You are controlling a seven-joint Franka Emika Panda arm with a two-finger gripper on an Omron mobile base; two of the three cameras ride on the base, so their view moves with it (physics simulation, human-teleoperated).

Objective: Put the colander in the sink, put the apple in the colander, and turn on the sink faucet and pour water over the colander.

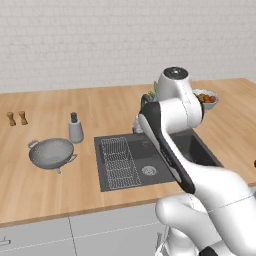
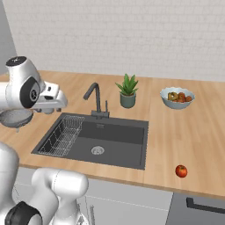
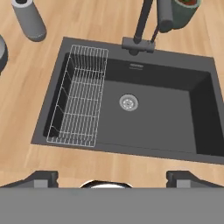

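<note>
The grey perforated colander stands on the wooden counter left of the sink; in the right base view the colander is half hidden behind my arm. The dark sink lies straight below my gripper, whose jaws are spread wide open with nothing between them. The dark faucet rises at the sink's back rim, its spout over the basin, and the faucet is at the top of the hand view. A small red apple rests on the counter right of the sink, near the front edge.
A wire rack fills the sink's left part, beside the round drain. A grey soap bottle stands between colander and sink. A potted plant and a fruit bowl sit behind the sink. Two small shakers are far left.
</note>
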